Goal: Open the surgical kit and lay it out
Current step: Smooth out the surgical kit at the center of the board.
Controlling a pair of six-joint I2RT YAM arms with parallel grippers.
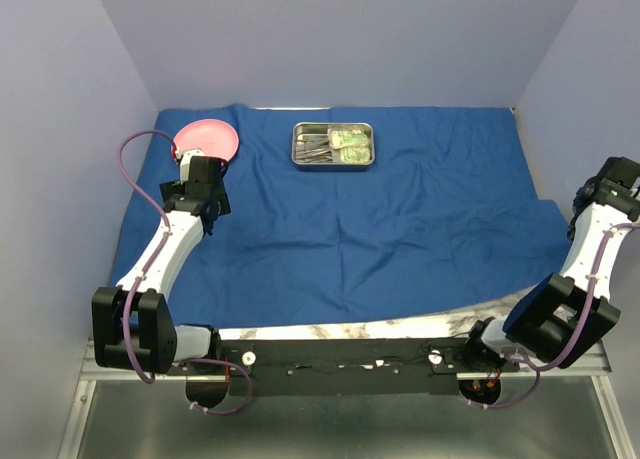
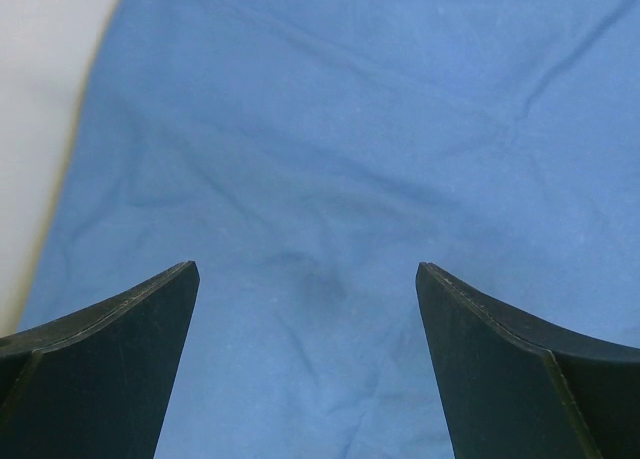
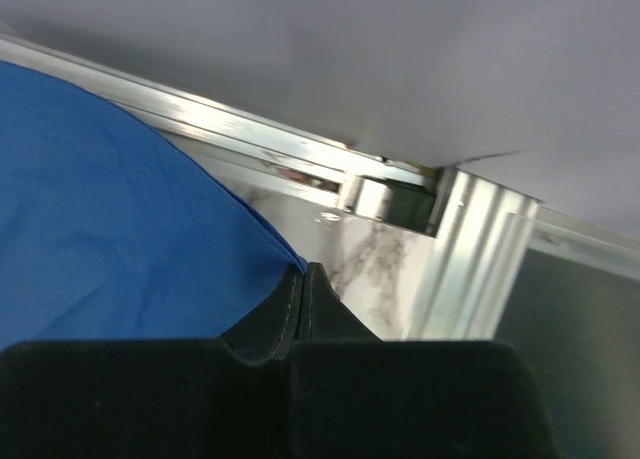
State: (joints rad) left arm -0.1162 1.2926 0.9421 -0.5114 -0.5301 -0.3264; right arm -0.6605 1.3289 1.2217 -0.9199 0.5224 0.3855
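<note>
Pale grey walls closed in the table on three sides, and only a strip of its marbled top showed along the near edge. Nearly all the rest lay under the blue cloth wrap, opened out flat and creased, reaching to the back wall.

At the far middle of the cloth sat the small steel tray. It held the silver forceps bunched in its left half and two yellow-green packets side by side in its right half. How many separate instruments there were, I could not tell.

A pink dish rested on the cloth's far left corner, well apart from the tray. The left arm reached up beside it, its wrist just in front of the dish.

The left jaws hung released and wide apart over bare cloth, holding nothing, with only wrinkled blue between the dark fingers.

The right arm stood at the right side of the table. The right jaws were clenched tight, and the cloth's edge ran straight into their tips, so they looked to be gripping the wrap by that edge. Marbled table and an aluminium frame post lay beyond.
</note>
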